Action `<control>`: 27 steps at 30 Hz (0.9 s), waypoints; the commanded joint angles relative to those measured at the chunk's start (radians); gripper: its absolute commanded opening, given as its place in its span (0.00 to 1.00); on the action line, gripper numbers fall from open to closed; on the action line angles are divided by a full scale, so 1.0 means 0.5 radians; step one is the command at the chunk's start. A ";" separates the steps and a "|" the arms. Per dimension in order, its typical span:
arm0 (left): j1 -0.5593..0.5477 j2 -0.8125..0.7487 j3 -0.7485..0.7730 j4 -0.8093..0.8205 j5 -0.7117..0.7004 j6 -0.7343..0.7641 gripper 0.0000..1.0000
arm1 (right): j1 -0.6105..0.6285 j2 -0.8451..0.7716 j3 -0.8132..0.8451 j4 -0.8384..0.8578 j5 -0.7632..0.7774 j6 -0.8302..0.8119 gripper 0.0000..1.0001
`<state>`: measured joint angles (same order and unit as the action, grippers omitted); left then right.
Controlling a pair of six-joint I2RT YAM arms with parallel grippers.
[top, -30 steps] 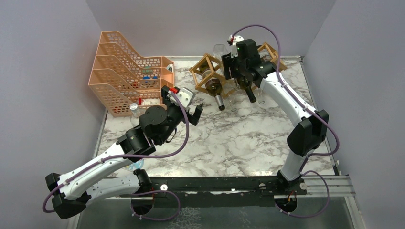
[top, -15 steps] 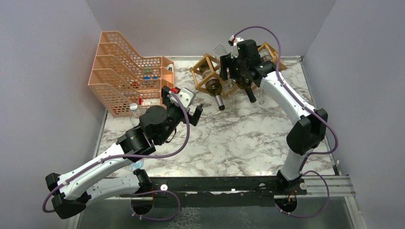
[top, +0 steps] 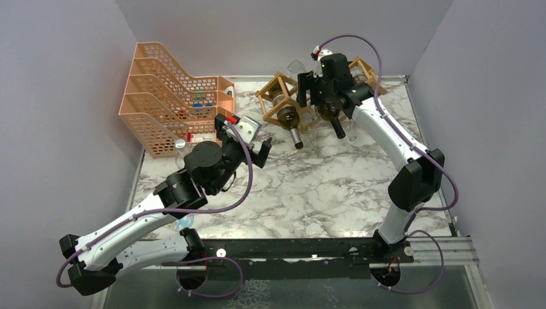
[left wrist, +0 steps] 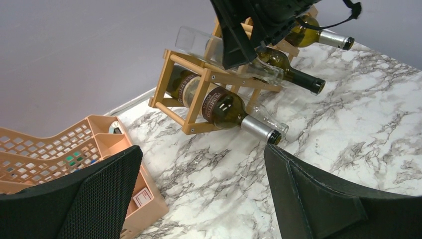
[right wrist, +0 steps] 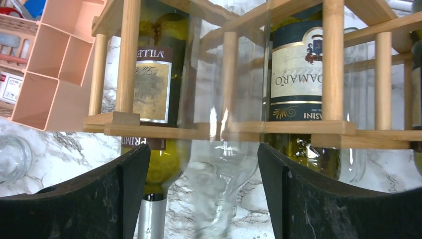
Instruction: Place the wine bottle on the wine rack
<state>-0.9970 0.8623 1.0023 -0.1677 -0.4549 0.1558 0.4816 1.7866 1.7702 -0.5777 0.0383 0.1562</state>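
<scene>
The wooden wine rack (top: 278,96) stands at the back of the table, also in the left wrist view (left wrist: 194,107) and the right wrist view (right wrist: 229,130). Green wine bottles (top: 291,122) (left wrist: 224,107) lie in its cells, necks toward me. A clear glass bottle (right wrist: 224,169) (left wrist: 199,42) lies in the notch on top between two cells. My right gripper (top: 317,98) (right wrist: 204,199) is open, a jaw on each side of the clear bottle, with gaps. My left gripper (top: 243,140) (left wrist: 199,189) is open and empty above the marble, in front of the rack.
An orange mesh file tray (top: 167,96) (left wrist: 99,149) stands at the back left, close to my left gripper. A small clear bottle (top: 182,148) stands by its front. Grey walls close the table on three sides.
My left gripper has barely moved. My right gripper has barely moved over the rack, and the clear bottle stays in place.
</scene>
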 commanded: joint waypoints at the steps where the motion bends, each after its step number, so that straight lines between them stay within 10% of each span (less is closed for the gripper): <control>1: -0.003 -0.007 0.118 -0.013 -0.116 0.012 0.99 | 0.018 -0.218 -0.050 0.138 0.120 -0.027 0.82; 16: -0.003 -0.066 0.491 0.064 -0.418 0.086 0.99 | 0.729 -0.341 -0.374 0.771 -0.230 -0.079 0.80; 27: -0.003 -0.258 0.449 0.233 -0.541 0.143 0.99 | 1.218 0.355 -0.101 1.239 -0.272 -0.065 0.80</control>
<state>-0.9970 0.7513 1.2171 -0.0994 -0.6750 0.2043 1.0527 1.8408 1.6283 -0.0704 -0.0738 0.1230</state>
